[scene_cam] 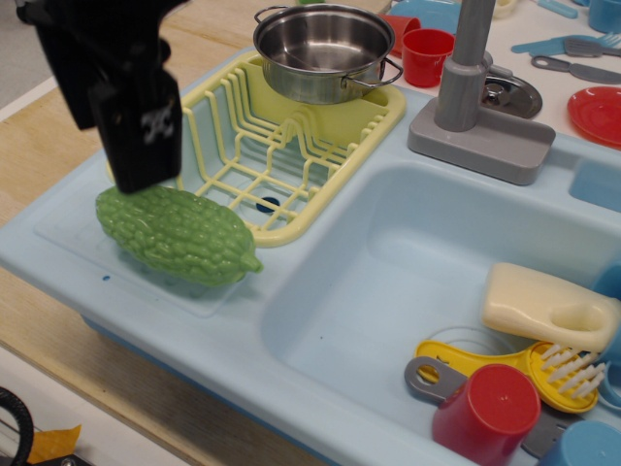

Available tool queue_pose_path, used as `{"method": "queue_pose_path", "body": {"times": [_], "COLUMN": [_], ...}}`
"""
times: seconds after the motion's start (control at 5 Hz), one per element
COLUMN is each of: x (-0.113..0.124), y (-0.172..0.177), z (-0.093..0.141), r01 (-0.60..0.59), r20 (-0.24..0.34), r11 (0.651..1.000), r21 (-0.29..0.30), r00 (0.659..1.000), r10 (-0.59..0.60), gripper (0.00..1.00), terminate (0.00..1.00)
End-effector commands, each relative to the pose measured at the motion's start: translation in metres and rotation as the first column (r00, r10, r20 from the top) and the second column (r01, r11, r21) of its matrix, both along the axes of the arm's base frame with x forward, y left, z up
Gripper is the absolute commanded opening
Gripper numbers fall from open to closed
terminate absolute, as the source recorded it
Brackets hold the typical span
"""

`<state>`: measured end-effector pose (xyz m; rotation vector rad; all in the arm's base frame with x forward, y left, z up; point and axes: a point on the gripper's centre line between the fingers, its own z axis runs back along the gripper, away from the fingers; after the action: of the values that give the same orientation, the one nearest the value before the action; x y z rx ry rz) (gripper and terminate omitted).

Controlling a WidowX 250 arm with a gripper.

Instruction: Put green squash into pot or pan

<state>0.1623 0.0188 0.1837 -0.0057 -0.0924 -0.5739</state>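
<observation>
The green squash [184,236] lies on the light-blue drainboard, pointed tip toward the basin. The steel pot [325,44] stands empty at the far end of the yellow dish rack [335,126]. My black gripper [112,155] hangs just over the squash's blunt left end, turned so one finger [141,131] is in front and the other behind it. The jaws stand apart and hold nothing. Whether a fingertip touches the squash I cannot tell.
The grey faucet [466,87] stands right of the pot. Red cups [427,53] are behind it. The basin [408,272] holds a cream sponge-like piece [543,306], a yellow brush [524,364], a red cup [490,413] and blue items.
</observation>
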Motion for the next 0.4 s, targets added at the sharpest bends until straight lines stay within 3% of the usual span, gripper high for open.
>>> {"method": "queue_pose_path", "body": {"times": [0.0, 0.2], "x": [0.003, 0.009], "y": [0.001, -0.001], "z": [-0.008, -0.023], "r01": [0.31, 0.364], "r20": [0.094, 0.137], "r11": [0.949, 0.926], "r21": [-0.057, -0.1], "r00": [0.948, 0.927], "r10": [-0.304, -0.349], "gripper": [1.0, 1.0], "terminate": [0.0, 0.0]}}
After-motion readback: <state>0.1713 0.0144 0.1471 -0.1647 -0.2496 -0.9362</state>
